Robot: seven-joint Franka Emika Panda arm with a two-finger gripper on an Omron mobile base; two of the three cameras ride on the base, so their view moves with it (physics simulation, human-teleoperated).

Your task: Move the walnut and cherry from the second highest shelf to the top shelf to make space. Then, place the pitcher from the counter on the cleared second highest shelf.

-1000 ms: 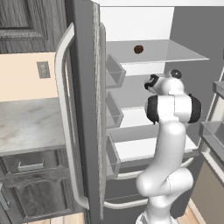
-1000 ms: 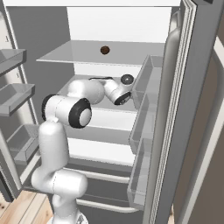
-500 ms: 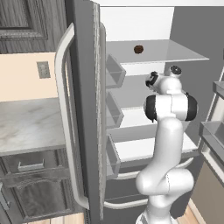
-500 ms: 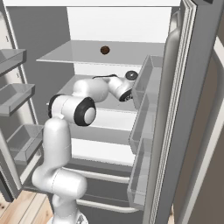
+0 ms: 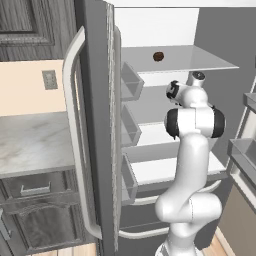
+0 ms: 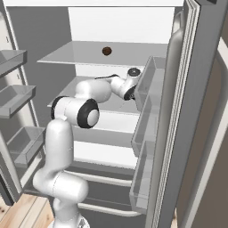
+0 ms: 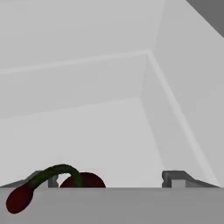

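Wide-open tool (image 7: 113, 186) reaching over pale grey second highest shelf (image 7: 105, 140), tiny dark red stemmed cherry (image 7: 83, 180) lying across left fingertip; wrinkly brown walnut (image 5: 158, 56) already sitting mid top shelf (image 5: 200, 62).

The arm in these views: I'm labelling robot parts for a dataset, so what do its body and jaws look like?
The arm is glossy white, built of rounded tubular segments with black bands at the joints, such as the elbow. A small round grey cap tops the wrist. The gripper has two small dark grey blocky tips. No cables or markings are visible.
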